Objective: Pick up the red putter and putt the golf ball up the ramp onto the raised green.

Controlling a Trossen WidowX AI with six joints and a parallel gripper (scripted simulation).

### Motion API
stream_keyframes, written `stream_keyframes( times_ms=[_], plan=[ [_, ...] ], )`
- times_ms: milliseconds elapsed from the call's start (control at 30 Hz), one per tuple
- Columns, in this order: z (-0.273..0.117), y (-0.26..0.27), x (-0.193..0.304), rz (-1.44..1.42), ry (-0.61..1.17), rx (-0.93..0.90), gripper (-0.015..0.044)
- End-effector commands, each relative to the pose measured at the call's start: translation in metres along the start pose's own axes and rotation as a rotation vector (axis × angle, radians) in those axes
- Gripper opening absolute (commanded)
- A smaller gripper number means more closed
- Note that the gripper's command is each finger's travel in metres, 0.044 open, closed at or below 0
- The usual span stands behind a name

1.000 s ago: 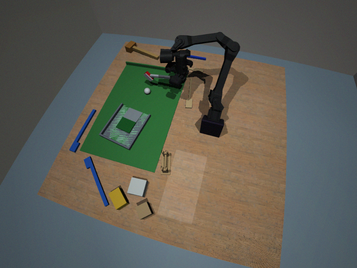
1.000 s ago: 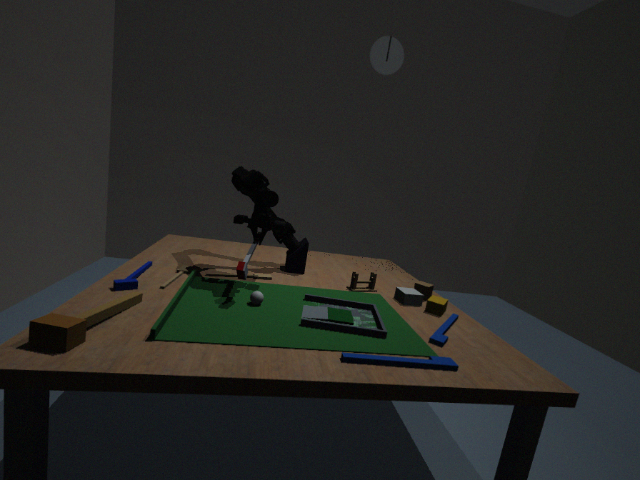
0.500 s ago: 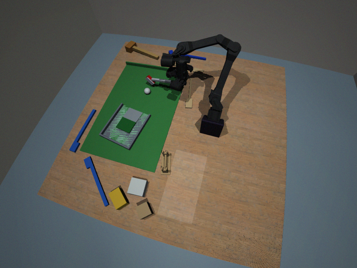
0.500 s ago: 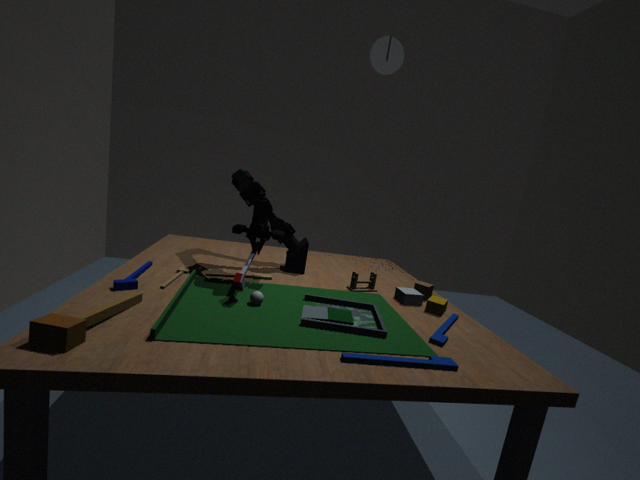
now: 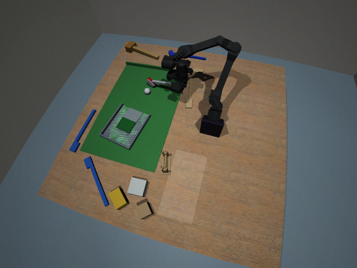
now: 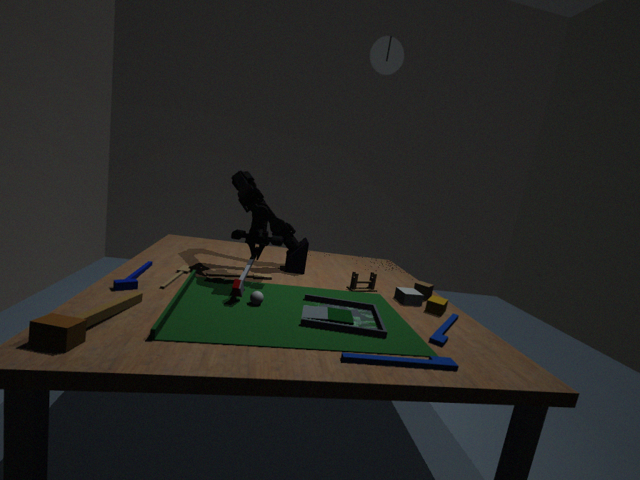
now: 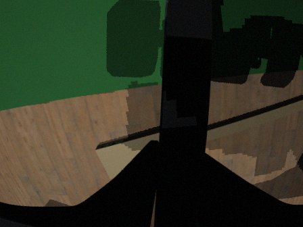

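Note:
My gripper (image 5: pixel 173 84) (image 6: pixel 254 255) is shut on the handle end of the red putter. The putter's pale shaft (image 5: pixel 161 82) (image 6: pixel 246 271) slants down to its red head (image 5: pixel 149 79) (image 6: pixel 237 287), just above the mat. In the wrist view the shaft (image 7: pixel 189 20) is mostly dark. The white golf ball (image 5: pixel 147 91) (image 6: pixel 256 297) sits on the green mat, close to the head but apart from it, on the ramp's side. The grey ramp (image 5: pixel 132 114) (image 6: pixel 314 313) leads up to the raised green (image 5: pixel 126 124) (image 6: pixel 340 315), which bears no ball.
A grey border (image 5: pixel 110 119) (image 6: pixel 380 320) surrounds the raised green on several sides. A green rail (image 6: pixel 173 308) edges the mat behind the ball. A wooden mallet (image 5: pixel 131 46) (image 6: pixel 56 331), blue clubs (image 5: pixel 86 124) (image 5: pixel 97 183) and a tan club (image 5: pixel 189 103) lie around. A small wooden stand (image 5: pixel 165 162) and blocks (image 5: pixel 137 186) (image 5: pixel 118 198) stand off the mat.

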State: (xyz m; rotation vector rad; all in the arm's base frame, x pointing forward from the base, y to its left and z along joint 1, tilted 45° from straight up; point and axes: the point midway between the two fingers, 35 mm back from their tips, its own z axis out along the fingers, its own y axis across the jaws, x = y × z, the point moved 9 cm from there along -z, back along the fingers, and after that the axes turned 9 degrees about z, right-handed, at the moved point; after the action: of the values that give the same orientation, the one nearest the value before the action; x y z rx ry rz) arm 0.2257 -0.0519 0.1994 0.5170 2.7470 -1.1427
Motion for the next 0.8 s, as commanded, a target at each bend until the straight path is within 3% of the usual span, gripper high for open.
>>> stream_keyframes(
  times_ms=[0, 467, 767],
  plan=[
    [0.008, 0.000, 0.001, -0.005, -0.001, 0.005, 0.0000],
    [0.007, -0.001, 0.000, 0.000, 0.001, 0.001, 0.0000],
    [0.010, -0.029, -0.004, -0.004, -0.002, 0.006, 0.0000]
  ],
)
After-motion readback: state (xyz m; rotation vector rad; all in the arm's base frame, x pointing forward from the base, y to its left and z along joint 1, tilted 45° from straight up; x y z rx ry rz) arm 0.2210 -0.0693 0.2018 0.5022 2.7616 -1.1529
